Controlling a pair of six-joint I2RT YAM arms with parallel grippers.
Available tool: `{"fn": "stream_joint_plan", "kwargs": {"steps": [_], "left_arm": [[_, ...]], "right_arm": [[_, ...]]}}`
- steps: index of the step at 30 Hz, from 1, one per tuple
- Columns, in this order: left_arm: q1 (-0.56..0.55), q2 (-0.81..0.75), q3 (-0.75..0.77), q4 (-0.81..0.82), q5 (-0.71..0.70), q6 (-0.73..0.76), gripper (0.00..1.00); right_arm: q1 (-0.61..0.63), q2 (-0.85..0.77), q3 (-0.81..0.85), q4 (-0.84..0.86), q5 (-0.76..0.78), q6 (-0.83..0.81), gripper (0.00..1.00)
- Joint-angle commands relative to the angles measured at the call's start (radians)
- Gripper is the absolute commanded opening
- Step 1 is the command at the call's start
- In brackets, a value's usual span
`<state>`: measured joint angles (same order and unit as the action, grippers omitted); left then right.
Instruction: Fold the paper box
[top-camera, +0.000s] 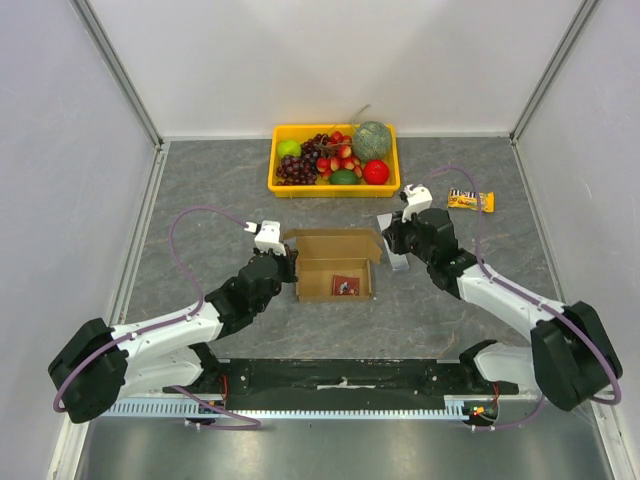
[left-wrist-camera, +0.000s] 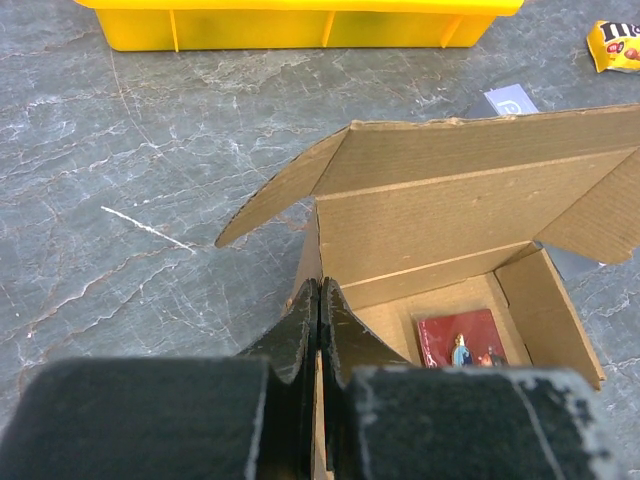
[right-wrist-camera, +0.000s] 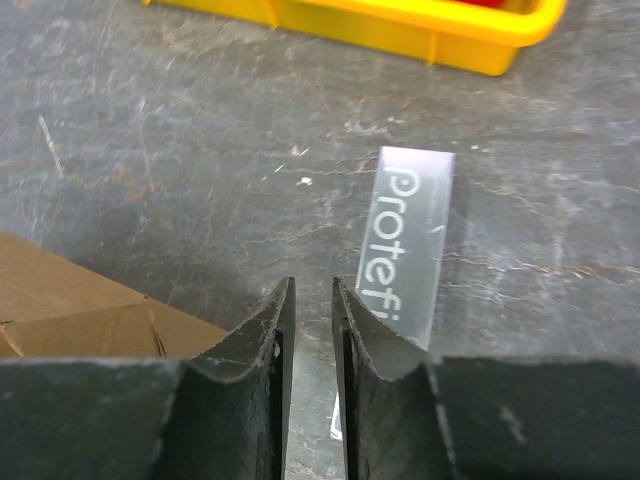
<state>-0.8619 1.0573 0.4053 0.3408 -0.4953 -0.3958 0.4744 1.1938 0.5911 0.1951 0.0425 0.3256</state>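
Observation:
The brown cardboard paper box (top-camera: 335, 262) stands in the middle of the table with its lid flap up at the back and a small red card (top-camera: 346, 285) on its floor. My left gripper (top-camera: 291, 266) is shut on the box's left wall; in the left wrist view the fingertips (left-wrist-camera: 320, 287) pinch the wall's top edge, with the box (left-wrist-camera: 450, 210) open behind them. My right gripper (top-camera: 393, 245) is just right of the box. In the right wrist view its jaws (right-wrist-camera: 311, 288) are a narrow gap apart and empty, with the box's corner (right-wrist-camera: 70, 310) at the left.
A yellow tray (top-camera: 272, 172) of fruit stands at the back. A yellow candy packet (top-camera: 470, 200) lies at the back right. A grey strip printed "Protefi" (right-wrist-camera: 410, 230) lies on the table under my right gripper.

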Motion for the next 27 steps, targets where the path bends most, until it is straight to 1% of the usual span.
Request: {"fn": "stream_joint_plan", "kwargs": {"steps": [1, 5, 11, 16, 22, 24, 27], "left_arm": [[-0.008, -0.022, -0.003, 0.030, -0.017, -0.026, 0.02], [-0.006, -0.022, -0.008, 0.030, -0.014, -0.026, 0.02], [-0.006, -0.011, -0.006, 0.033, -0.006, -0.029, 0.02], [-0.006, -0.002, -0.002, 0.037, -0.005, -0.032, 0.02], [-0.006, 0.007, 0.001, 0.040, 0.001, -0.034, 0.02], [-0.006, 0.012, 0.003, 0.040, 0.001, -0.034, 0.02], [-0.006, 0.012, 0.004, 0.038, 0.000, -0.032, 0.02]], "right_arm": [[-0.016, 0.064, 0.058, 0.010, -0.194, -0.054, 0.26], [-0.014, 0.073, 0.039, 0.018, -0.312, -0.068, 0.26], [-0.011, 0.064, 0.030, -0.028, -0.400, -0.102, 0.30], [-0.016, 0.055, 0.030, -0.083, -0.418, -0.132, 0.34], [-0.014, 0.035, 0.022, -0.106, -0.435, -0.135, 0.35], [-0.016, 0.030, 0.038, -0.143, -0.423, -0.140, 0.35], [-0.013, 0.023, 0.068, -0.236, -0.360, -0.148, 0.35]]}}
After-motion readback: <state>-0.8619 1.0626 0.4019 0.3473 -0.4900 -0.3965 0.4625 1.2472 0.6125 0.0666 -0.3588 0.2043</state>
